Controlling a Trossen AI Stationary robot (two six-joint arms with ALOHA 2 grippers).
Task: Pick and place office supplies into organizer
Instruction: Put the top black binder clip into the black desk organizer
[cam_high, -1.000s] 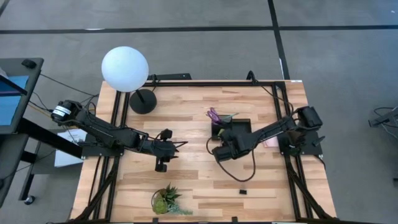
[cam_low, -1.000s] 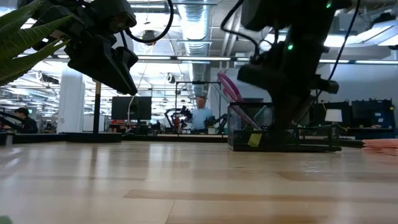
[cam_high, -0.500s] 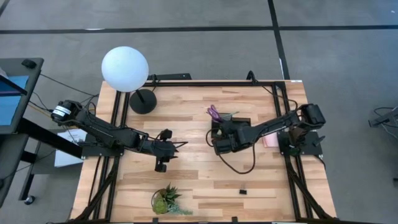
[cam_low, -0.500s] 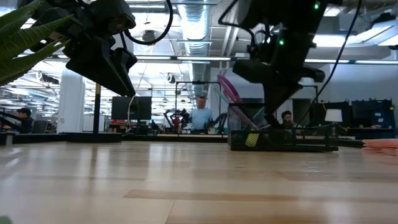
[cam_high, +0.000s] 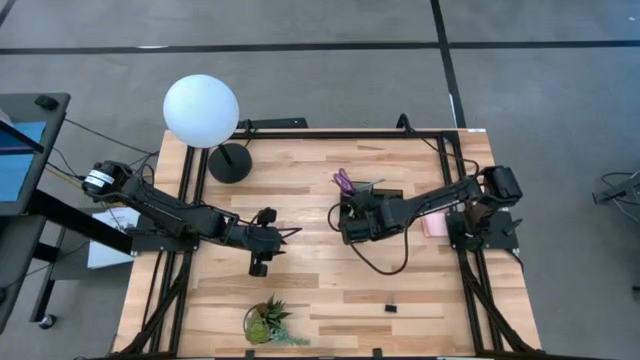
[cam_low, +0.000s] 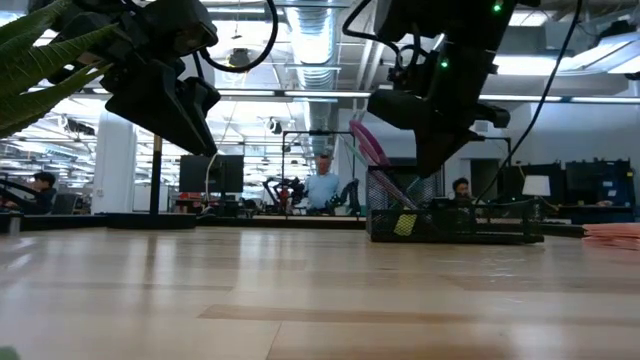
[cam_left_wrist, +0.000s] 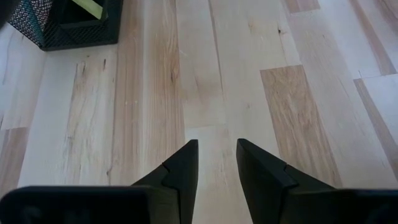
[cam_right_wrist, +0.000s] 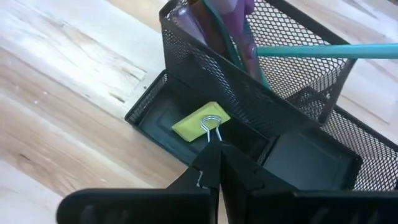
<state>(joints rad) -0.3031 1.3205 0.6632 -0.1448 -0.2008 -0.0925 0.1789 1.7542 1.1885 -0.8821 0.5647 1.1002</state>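
Right wrist view: we see the right gripper (cam_right_wrist: 217, 163) pinched together over the black mesh organizer (cam_right_wrist: 186, 102). A yellow clip (cam_right_wrist: 200, 123) with silver wire handles lies in its low tray; purple scissors (cam_right_wrist: 239, 25) and teal pen (cam_right_wrist: 323, 51) stand in the tall compartment. Left gripper (cam_left_wrist: 214, 163) hangs fingers apart over bare wood.

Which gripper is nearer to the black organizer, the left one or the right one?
The right. The right gripper, shut, is directly above the organizer, over its low tray. The left gripper waits over bare table, well away from it.

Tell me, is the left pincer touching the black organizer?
Apart. The left wrist view shows the left pincer over bare wood, the organizer far off.
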